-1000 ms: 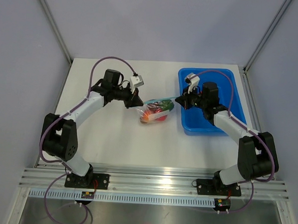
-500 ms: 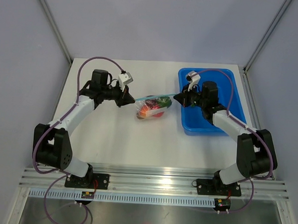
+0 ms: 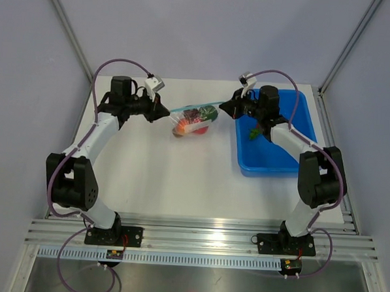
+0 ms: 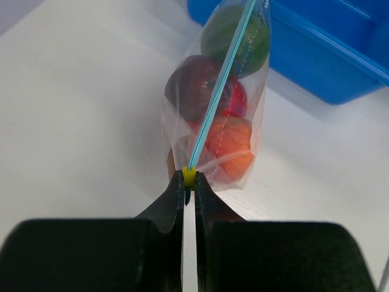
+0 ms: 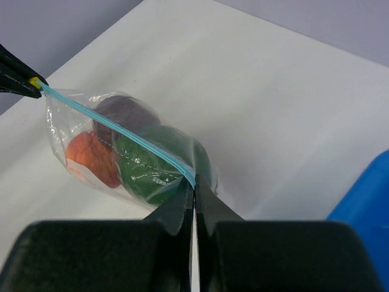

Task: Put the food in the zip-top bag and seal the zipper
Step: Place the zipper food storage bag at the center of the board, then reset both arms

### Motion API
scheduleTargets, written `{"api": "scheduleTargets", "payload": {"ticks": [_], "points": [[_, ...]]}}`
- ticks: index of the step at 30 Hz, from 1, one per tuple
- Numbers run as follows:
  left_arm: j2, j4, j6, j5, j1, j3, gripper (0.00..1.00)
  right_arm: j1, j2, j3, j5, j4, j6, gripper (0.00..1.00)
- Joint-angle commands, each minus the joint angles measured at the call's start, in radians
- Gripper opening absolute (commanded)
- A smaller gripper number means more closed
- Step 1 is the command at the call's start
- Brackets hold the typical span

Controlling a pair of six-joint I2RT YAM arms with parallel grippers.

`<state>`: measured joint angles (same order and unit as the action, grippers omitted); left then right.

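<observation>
The left fingers are closed narrow on the yellow end piece of the zipper, and the right fingers pinch its other end. So the zip-top bag, with the food inside, is stretched between them over the tabletop in the upper middle of the top view. To seal it well, I think both ends must be held taut and straight while one pair presses along the strip, without pulling so hard that the plastic slips out.
</observation>
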<state>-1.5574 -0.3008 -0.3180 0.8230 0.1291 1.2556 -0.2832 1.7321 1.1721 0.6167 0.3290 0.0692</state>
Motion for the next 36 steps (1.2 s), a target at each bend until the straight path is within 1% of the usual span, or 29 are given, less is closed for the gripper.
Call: {"api": "scheduleTargets", "payload": {"ticks": [1,4,5,6,7,8,9,10,11,12,13,14,15,16,17,18,19,20,21,23,24,25,26,28,30,32,33,36], "points": [[-0.033,0.049,0.039,-0.039,-0.025,0.087,0.0,0.0,0.044,0.152,0.047,-0.019,0.009,0.05],[-0.024,0.063,0.045,-0.013,-0.025,0.036,0.0,-0.045,0.024,0.124,0.0,-0.047,-0.063,0.04],[-0.023,0.068,0.056,-0.006,-0.025,-0.016,0.02,-0.069,0.018,0.077,-0.009,-0.041,-0.065,0.04],[-0.012,0.072,0.069,-0.001,-0.025,-0.044,0.09,-0.076,0.014,0.051,-0.012,-0.019,-0.063,0.05],[0.006,0.071,0.094,0.017,-0.025,-0.073,0.26,-0.08,0.004,0.025,0.006,-0.01,-0.057,0.17],[0.02,0.072,0.109,0.027,-0.025,-0.118,0.49,-0.092,-0.003,-0.03,0.005,-0.002,-0.046,0.3],[0.037,0.072,0.118,0.031,-0.025,-0.142,0.58,-0.099,-0.014,-0.063,0.002,0.019,-0.04,0.42],[0.078,0.077,0.125,0.024,-0.025,-0.162,0.88,-0.108,-0.043,-0.095,-0.021,0.028,-0.039,0.53],[0.103,0.077,0.125,0.009,-0.025,-0.177,0.94,-0.114,-0.066,-0.159,-0.041,0.038,-0.039,0.59],[0.126,0.08,0.123,-0.011,-0.025,-0.189,0.95,-0.12,-0.09,-0.187,-0.061,0.047,-0.039,0.74],[0.154,0.068,0.123,-0.036,-0.025,-0.185,0.96,-0.12,-0.148,-0.209,-0.113,0.042,-0.036,0.77],[0.196,0.057,0.125,-0.062,-0.025,-0.176,0.99,-0.119,-0.181,-0.239,-0.15,0.013,-0.04,0.78],[0.221,0.051,0.138,-0.091,-0.025,-0.151,0.99,-0.119,-0.215,-0.25,-0.254,-0.005,-0.045,0.79],[0.238,0.036,0.167,-0.161,-0.023,-0.133,0.99,-0.119,-0.289,-0.259,-0.317,-0.025,-0.034,0.8],[0.275,0.017,0.175,-0.194,-0.023,-0.115,0.99,-0.12,-0.333,-0.265,-0.386,-0.047,-0.028,0.86],[0.293,-0.007,0.184,-0.267,-0.023,-0.101,0.99,-0.119,-0.409,-0.264,-0.502,-0.106,-0.022,0.98],[0.312,-0.014,0.221,-0.304,-0.023,-0.082,0.99,-0.119,-0.446,-0.256,-0.561,-0.143,0.003,1.0],[0.356,-0.015,0.237,-0.327,-0.023,-0.081,0.99,-0.119,-0.482,-0.226,-0.618,-0.23,0.027,0.99],[0.374,-0.015,0.25,-0.34,-0.023,-0.084,0.99,-0.117,-0.511,-0.203,-0.729,-0.278,0.05,1.0],[0.422,0.037,0.363,-0.422,-0.023,-0.12,0.99,-0.117,-0.577,-0.131,-0.822,-0.379,0.125,0.99],[0.462,0.06,0.405,-0.467,-0.023,-0.131,0.99,-0.119,-0.592,-0.096,-0.903,-0.503,0.156,0.99],[0.477,0.061,0.472,-0.481,-0.023,-0.14,0.99,-0.117,-0.595,-0.024,-0.922,-0.569,0.168,0.99],[0.487,0.055,0.491,-0.482,-0.023,-0.143,0.99,-0.117,-0.595,0.01,-0.942,-0.696,0.176,0.99],[0.505,0.002,0.536,-0.501,-0.023,-0.137,0.99,-0.119,-0.583,0.081,-1.032,-0.815,0.233,1.0],[0.514,-0.058,0.557,-0.513,-0.023,-0.122,0.99,-0.117,-0.582,0.093,-1.115,-0.931,0.254,0.99],[0.534,-0.083,0.559,-0.522,-0.022,-0.133,0.99,-0.117,-0.589,0.087,-1.163,-1.013,0.29,0.99],[0.543,-0.101,0.56,-0.541,-0.022,-0.139,0.99,-0.117,-0.607,0.075,-1.202,-1.028,0.294,1.0],[0.58,-0.122,0.547,-0.591,-0.022,-0.159,0.99,-0.117,-0.66,0.018,-1.232,-1.051,0.308,0.99]]}}
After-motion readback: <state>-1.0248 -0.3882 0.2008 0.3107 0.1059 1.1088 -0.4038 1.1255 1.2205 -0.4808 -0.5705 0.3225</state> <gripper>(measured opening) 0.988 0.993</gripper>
